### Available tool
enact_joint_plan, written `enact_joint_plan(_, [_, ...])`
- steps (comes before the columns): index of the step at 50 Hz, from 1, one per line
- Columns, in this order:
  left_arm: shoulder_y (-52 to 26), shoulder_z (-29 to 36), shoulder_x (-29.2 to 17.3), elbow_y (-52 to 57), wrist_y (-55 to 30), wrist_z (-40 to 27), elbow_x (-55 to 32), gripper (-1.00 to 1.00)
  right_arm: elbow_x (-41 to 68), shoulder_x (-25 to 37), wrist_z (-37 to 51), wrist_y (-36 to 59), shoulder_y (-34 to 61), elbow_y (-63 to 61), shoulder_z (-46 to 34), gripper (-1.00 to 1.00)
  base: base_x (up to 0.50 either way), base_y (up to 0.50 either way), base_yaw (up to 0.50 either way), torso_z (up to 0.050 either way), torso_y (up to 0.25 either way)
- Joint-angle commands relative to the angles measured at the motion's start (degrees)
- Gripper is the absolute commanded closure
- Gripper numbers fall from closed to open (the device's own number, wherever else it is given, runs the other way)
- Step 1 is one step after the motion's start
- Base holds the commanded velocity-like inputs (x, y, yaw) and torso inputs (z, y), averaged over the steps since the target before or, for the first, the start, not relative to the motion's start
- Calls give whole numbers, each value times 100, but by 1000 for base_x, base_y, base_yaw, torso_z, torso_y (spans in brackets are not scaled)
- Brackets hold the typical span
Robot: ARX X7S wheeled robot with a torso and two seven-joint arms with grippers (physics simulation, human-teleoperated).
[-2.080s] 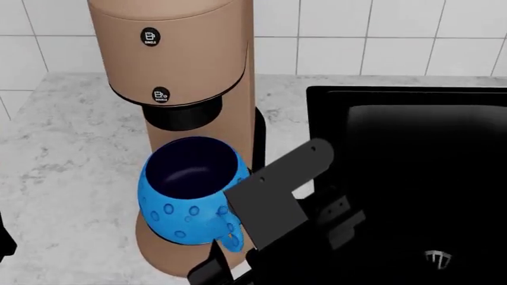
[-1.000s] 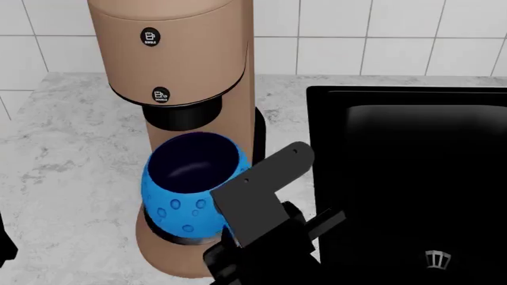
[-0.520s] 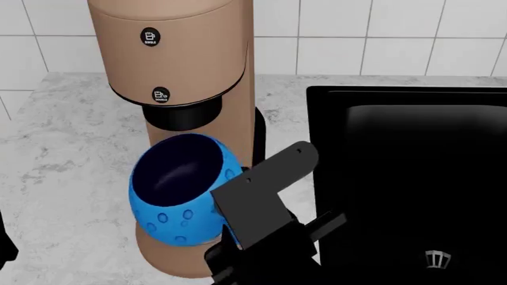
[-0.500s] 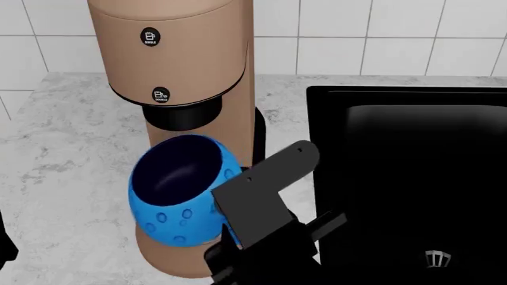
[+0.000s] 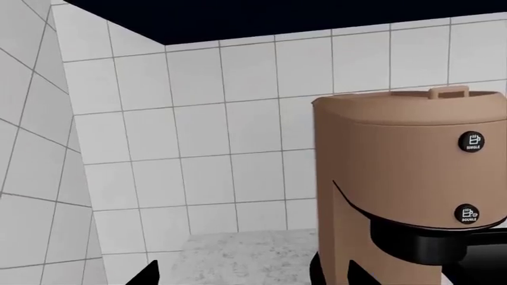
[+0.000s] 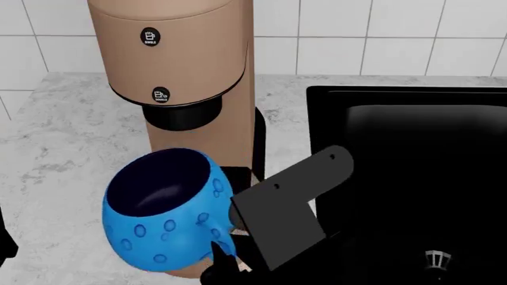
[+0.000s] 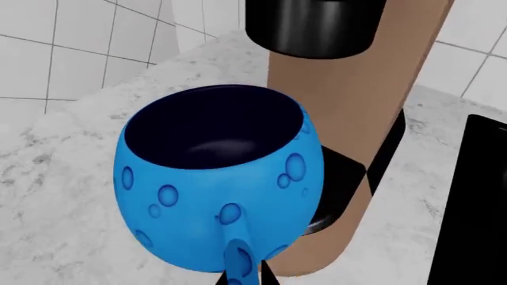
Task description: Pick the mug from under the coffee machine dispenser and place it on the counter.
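1. The right gripper (image 6: pixel 230 252) is mostly hidden behind its own black bracket in the head view, but it looks pinched on the mug's handle (image 7: pixel 237 261). The blue stub runs straight down toward the camera in the right wrist view, so I'd call it a grip on the handle, though the fingertips themselves barely show.
2. Right out from that, the mug (image 6: pixel 162 211) hangs tilted, mouth up and leaning away from the gripper. It appears lifted and pulled forward, clear of the spout (image 6: pixel 184 116) and off the drip tray (image 7: pixel 336 196).
3. So my read: the pick looks done, the placing isn't. The mug doesn't seem to be resting on anything yet. It needs carrying over bare counter (image 6: pixel 63 154) on the far side of the mug from the gripper, then setting down and letting go.
4. Just behind the mug stands the coffee machine dispenser (image 6: pixel 178 53), tall and tan.
5. On the gripper's other side is the black sink (image 6: pixel 412 142), not where it should go.
6. Left gripper: can't tell. Its wrist view just stares at the wall tiles (image 5: pixel 198 148) and the machine.
7. Counts: one mug, one machine, two round buttons (image 6: pixel 151 37), one spout, one sink.
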Motion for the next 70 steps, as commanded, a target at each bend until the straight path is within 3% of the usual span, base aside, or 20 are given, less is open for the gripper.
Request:
enact_joint_plan(1, [-8,-17,-40,13,8,3,-39,-100,977,324,429,-399,-200,-636,235,100,0,0,0,0,0])
enact_joint_plan(17, [-138,27,-56,-3,2,-49,-128,-100,566,851,33,-444,-1665,-1749,781,100,0,0,0,0,1])
enact_joint_plan(29, [-191,51,-78,-7,3,-54,-176,-100,421,883,-87,-518,-2216,-2136,933,100,0,0,0,0,0])
enact_joint_plan(37, [-190,75,-66,-23,-29,-22,-127,-100,-550,742,-832,-209,-2867,-2059,1140,100,0,0,0,0,0])
enact_joint_plan(70, [-129,70,-79,6,-9,-5,-128,-100,-1673,698,-1509,-25,-3756,-1948,1041,100,0,0,0,0,0])
